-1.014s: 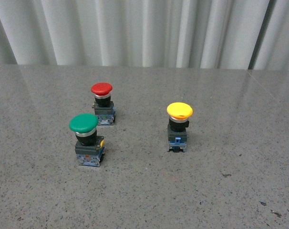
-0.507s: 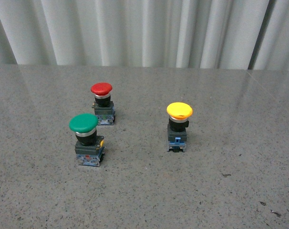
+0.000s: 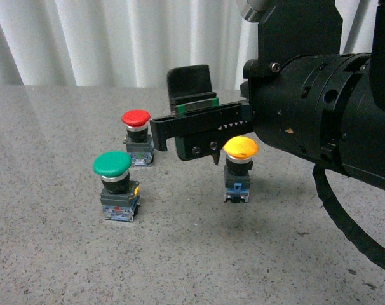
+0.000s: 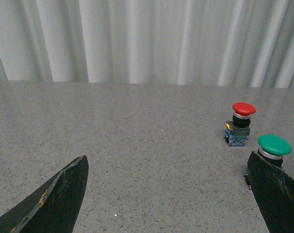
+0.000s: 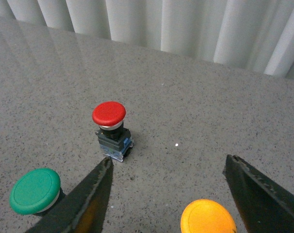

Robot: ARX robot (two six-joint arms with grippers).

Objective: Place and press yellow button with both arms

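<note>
Front and wrist views. The yellow button [image 3: 239, 166] stands upright on the grey speckled table [image 3: 53, 254], free of any grip. The red button [image 3: 136, 136] stands to the left of the yellow button and farther back. The green button [image 3: 114, 184] stands farther left of the yellow button and nearer the camera. All three are well apart.

The right arm's gripper [image 3: 176, 108] reaches in from the right, above the table and just left of the yellow button's cap. Whether its near finger touches the cap cannot be told. In the right wrist view this gripper [image 5: 171, 194] is spread wide, with the yellow button [image 5: 208, 218] between its fingers and nothing held.

In the left wrist view the left gripper [image 4: 166, 204] is also spread and empty. The yellow button is outside this view, which shows only the red button [image 4: 240, 124] and the green button [image 4: 273, 145].
</note>
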